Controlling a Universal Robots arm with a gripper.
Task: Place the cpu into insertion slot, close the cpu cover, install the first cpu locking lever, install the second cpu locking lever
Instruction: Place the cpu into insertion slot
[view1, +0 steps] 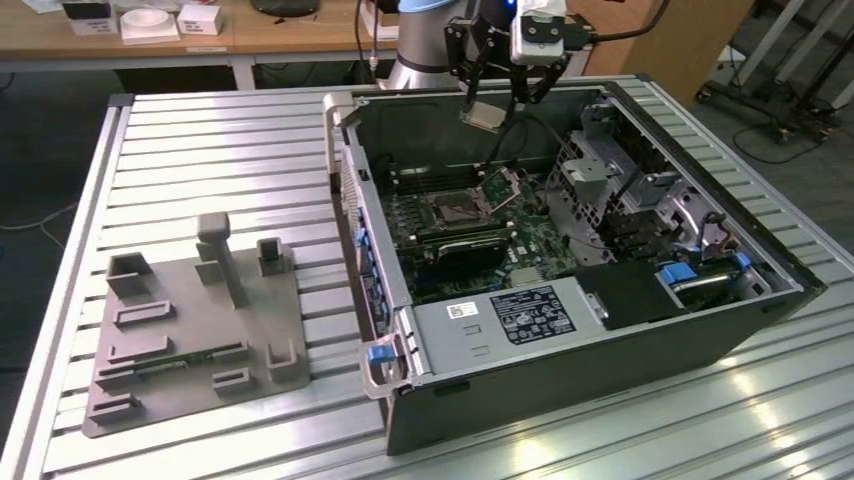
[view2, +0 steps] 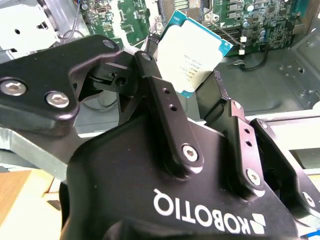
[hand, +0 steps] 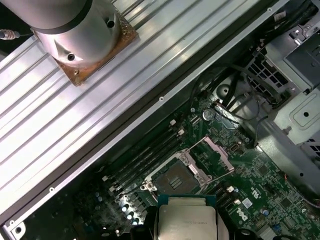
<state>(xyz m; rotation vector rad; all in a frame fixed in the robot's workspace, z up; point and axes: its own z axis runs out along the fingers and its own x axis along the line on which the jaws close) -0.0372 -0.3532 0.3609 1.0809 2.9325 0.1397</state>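
Observation:
My gripper (view1: 489, 106) hangs over the far end of the open computer case (view1: 747, 330), shut on the cpu (view1: 483, 116), a flat square chip held tilted between the two black fingers (view2: 165, 100). In the second wrist view the cpu (view2: 192, 52) shows its pale metal top and green edge, gripped at two opposite edges. Below it on the green board lies the insertion slot (view1: 454, 210), dark and uncovered. The cpu cover (view1: 505, 183) stands swung up at the slot's right side. In the first wrist view the cpu (hand: 186, 220) hovers just beside the insertion slot (hand: 175, 182) and the raised cpu cover (hand: 212, 150).
A grey fixture block (view1: 187, 330) sits on the slatted table at the exterior view's left. Inside the case are a labelled grey power supply box (view1: 527, 315), a metal drive cage (view1: 627, 170) and long memory slots (hand: 145, 160). The arm's base (hand: 75, 30) is bolted nearby.

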